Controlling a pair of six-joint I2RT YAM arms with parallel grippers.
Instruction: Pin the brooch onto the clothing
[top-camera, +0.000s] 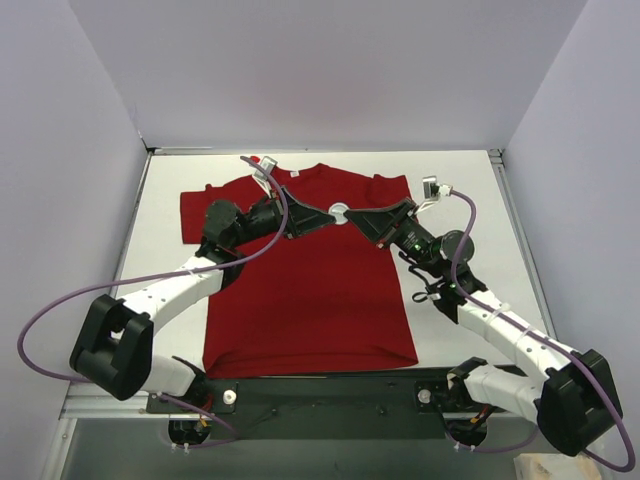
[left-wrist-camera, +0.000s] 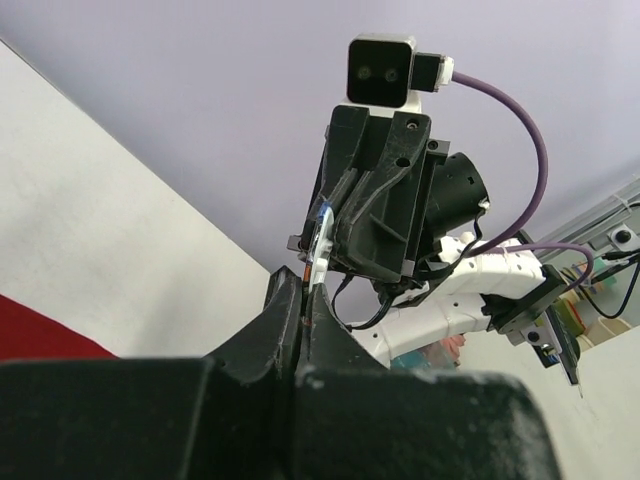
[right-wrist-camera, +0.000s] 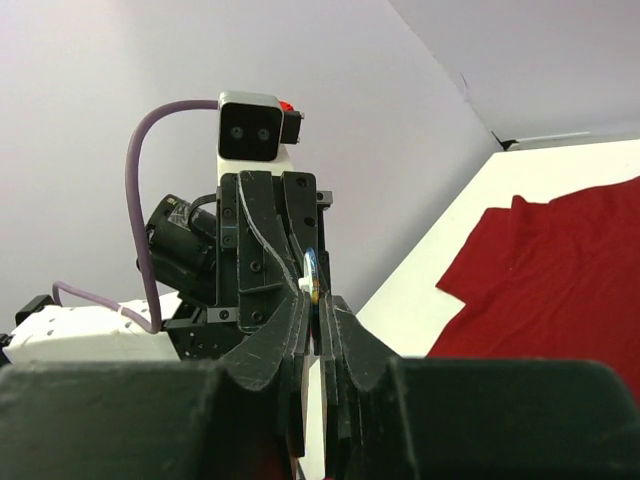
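The red T-shirt (top-camera: 310, 300) lies flat on the white table, neck to the far side. It also shows in the right wrist view (right-wrist-camera: 560, 270) and as a red corner in the left wrist view (left-wrist-camera: 40, 338). The tiny round brooch (top-camera: 340, 211) is held in the air above the shirt's upper chest. My left gripper (top-camera: 324, 214) and right gripper (top-camera: 358, 214) meet tip to tip on it from either side. In the left wrist view my left gripper (left-wrist-camera: 304, 285) is shut on the brooch's edge (left-wrist-camera: 318, 250). In the right wrist view my right gripper (right-wrist-camera: 318, 300) is shut on the brooch (right-wrist-camera: 313, 272).
The white table (top-camera: 470, 200) is walled by pale lilac panels at the back and both sides. A black rail (top-camera: 320, 385) runs along the near edge between the arm bases. Purple cables (top-camera: 60, 310) loop off both arms.
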